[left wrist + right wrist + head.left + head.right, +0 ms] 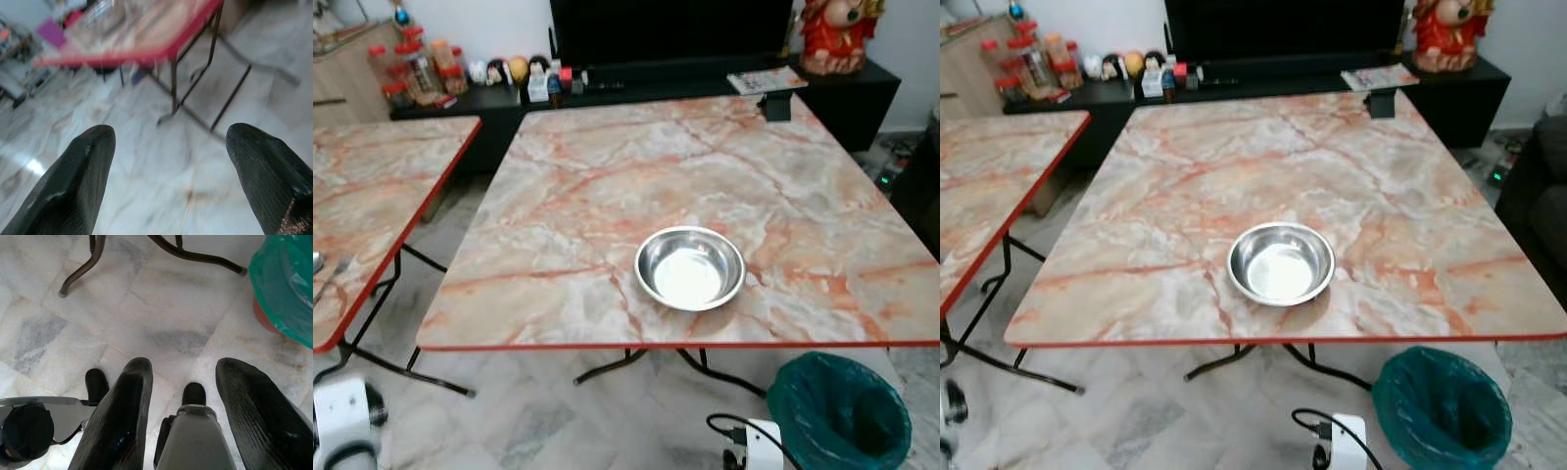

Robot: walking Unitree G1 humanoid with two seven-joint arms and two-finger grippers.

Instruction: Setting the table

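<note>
**One steel bowl set on the marble-pattern table, both arms hanging low**

Two folding tables fill the head camera's picture. The larger one, the marble-pattern table [607, 166] with its red edge, stands straight ahead, and the second table [372, 186], of the same pattern, stands well apart to the robot's left with a strip of pale tiled floor [538, 421] between them. Behind both runs a low black TV cabinet [636, 83] against the wall, crowded at its left end with red-lidded jars [411, 64] and small bottles, with a red figurine [837, 34] at its right end. A bin lined with a green bag [837, 411] stands on the floor below the near right corner of the main table.

On the main table, near its front edge and a little right of centre, sits the steel bowl [690, 267], upright, with nothing inside it. A small dark object [775, 106] stands near the far right corner; what it is cannot be told.

The left gripper [168, 142] hangs above the floor with its fingers spread wide and nothing between them, looking toward the red edge and dark legs of the second table, though that view is blurred. The right gripper [183, 377] also hangs low, its fingers parted and holding nothing, above the robot's own feet, the main table's legs and the green bag
</note>
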